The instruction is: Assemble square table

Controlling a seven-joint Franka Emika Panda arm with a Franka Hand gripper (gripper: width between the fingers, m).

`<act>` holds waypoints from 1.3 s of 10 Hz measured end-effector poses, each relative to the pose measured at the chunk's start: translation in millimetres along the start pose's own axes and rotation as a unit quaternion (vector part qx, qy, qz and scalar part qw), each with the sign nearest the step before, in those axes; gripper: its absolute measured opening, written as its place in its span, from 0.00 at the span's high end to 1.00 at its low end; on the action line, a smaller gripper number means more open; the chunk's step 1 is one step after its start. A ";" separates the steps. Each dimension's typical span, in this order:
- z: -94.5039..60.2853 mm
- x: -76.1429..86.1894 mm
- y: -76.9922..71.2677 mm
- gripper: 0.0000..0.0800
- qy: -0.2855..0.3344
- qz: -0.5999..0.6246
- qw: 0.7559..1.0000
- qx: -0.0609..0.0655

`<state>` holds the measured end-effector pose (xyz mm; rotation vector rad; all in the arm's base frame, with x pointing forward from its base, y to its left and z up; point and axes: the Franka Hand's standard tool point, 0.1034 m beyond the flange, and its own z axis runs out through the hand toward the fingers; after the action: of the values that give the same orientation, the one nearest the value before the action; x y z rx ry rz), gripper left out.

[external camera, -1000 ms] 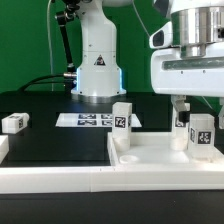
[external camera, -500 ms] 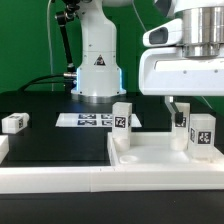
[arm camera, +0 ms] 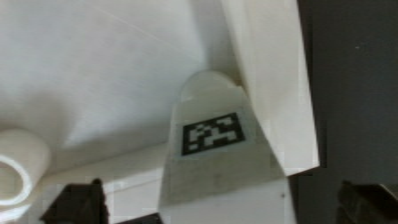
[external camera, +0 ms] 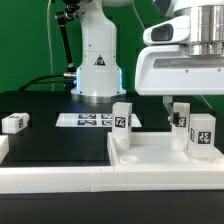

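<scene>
The gripper point(external camera: 179, 102) hangs right above the large white square plastic slab with raised rim point(external camera: 150, 158), fingers spread wide but not fully, nothing in their grasp. In the wrist view, the dark fingertips point(arm camera: 79, 203) flank a small white tagged leg point(arm camera: 222, 150) standing upright on the slab, with clear gaps on both sides. A second leg point(external camera: 203, 135) stands just beside it on the slab. A third leg point(external camera: 121, 122) is up at the slab's corner toward the exterior view's left. A fourth leg point(external camera: 13, 122) sits on the black table point(external camera: 60, 140), well apart from the slab.
</scene>
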<state>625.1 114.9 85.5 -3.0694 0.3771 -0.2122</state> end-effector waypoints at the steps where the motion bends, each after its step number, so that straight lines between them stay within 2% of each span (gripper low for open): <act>1: -0.4 0.3 -0.9 0.19 0.000 -0.015 1.000 0.000; 2: -1.4 0.4 -4.5 0.35 0.001 -0.018 1.000 0.001; 3: -1.7 0.2 -6.3 0.35 0.002 -0.008 1.000 0.002; 4: -1.4 0.3 -5.6 0.52 0.001 -0.002 1.000 0.002; 5: -1.4 0.4 -5.3 0.64 0.001 0.007 1.000 0.002; 7: -1.4 0.3 -5.2 0.64 0.001 0.013 1.000 0.002; 10: -1.2 0.6 -4.1 0.64 0.001 0.112 0.994 0.002; 13: -1.1 -2.6 -4.2 0.64 -0.004 0.257 0.966 0.001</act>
<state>623.5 119.5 86.5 -2.8380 1.1414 -0.1754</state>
